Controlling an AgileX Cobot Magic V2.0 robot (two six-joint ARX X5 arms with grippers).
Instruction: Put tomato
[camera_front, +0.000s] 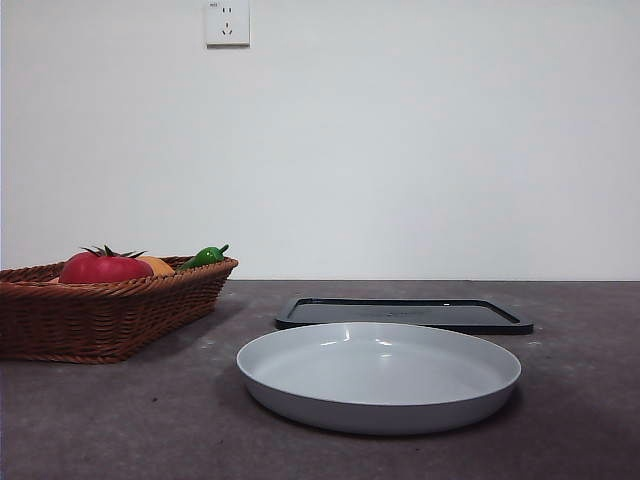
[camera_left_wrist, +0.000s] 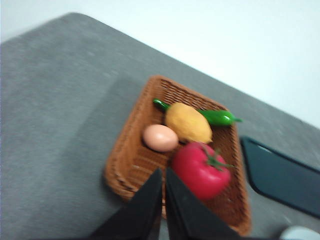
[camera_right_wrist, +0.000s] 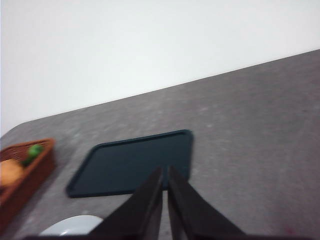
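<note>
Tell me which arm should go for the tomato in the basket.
Left. Its end effector is just short of the wicker basket, jaws shut, with the tomato just ahead. The right end effector is short of the dark tray, with the basket off at the edge of its view.

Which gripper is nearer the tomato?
Left. The left gripper is just short of the basket, with the tomato ahead; the right gripper is short of the dark tray.

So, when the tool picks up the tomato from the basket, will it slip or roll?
The tomato looks glossy and round, so it may slip between narrow jaws. It will probably roll if released on the flat grey plate. In the wicker basket it lies against the orange fruit, which could shift.
</note>
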